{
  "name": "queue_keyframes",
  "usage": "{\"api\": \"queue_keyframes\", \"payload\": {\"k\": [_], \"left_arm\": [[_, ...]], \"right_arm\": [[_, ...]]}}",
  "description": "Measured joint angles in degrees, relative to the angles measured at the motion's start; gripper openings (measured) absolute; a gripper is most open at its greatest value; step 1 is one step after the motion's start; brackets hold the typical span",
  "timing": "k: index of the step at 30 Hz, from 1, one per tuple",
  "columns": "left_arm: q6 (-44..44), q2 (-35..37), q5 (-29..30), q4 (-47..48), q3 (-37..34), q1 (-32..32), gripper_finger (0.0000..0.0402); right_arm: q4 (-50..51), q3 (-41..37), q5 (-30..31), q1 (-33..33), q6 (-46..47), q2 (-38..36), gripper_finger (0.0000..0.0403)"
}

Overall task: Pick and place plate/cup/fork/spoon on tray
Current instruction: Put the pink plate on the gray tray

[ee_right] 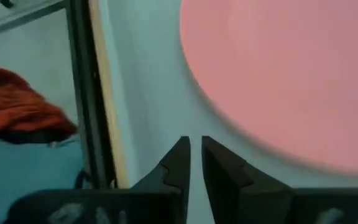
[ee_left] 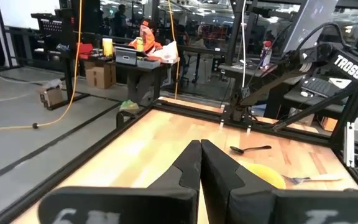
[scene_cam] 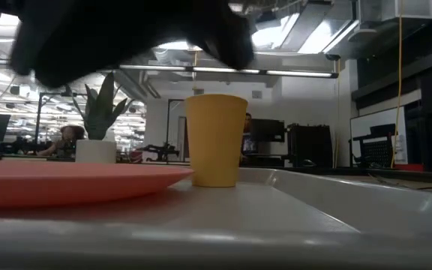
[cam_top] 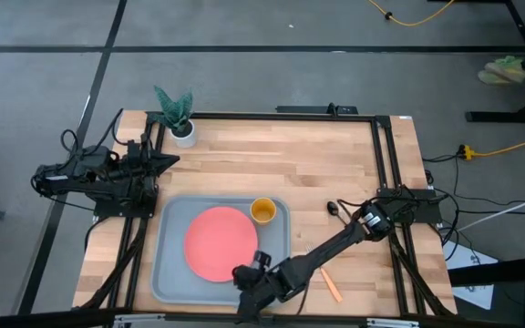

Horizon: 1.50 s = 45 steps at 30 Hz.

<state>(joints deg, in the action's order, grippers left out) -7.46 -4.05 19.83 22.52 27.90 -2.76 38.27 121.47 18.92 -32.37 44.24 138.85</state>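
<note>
The grey tray [cam_top: 167, 273] lies at the table's near middle. The pink-red plate [cam_top: 219, 242] lies flat on it, and the yellow-orange cup [cam_top: 262, 211] stands upright in its far right corner. The orange-handled fork [cam_top: 333, 287] lies on the table right of the tray. The dark spoon [cam_top: 335, 208] lies on the table farther back. My right gripper [cam_top: 247, 284] hovers over the tray's near edge beside the plate [ee_right: 278, 68]; its fingers [ee_right: 192, 154] are nearly together and empty. My left gripper [ee_left: 200, 152] is shut and empty at the table's left edge.
A white pot with a green plant [cam_top: 180, 128] stands at the table's far left corner. Black frame rails [cam_top: 386, 182] run along the table's sides. Bare wood [cam_top: 290, 164] lies between the tray and the far edge.
</note>
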Motion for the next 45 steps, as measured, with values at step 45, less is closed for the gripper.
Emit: {"api": "queue_keyframes", "payload": {"k": [45], "left_arm": [[-7.02, -0.5, -3.84, -0.17, -0.02, 0.01, 0.0]], "right_arm": [[16.08, -32.55, 29.46, -4.34, -5.86, -30.72, 0.0045]]}}
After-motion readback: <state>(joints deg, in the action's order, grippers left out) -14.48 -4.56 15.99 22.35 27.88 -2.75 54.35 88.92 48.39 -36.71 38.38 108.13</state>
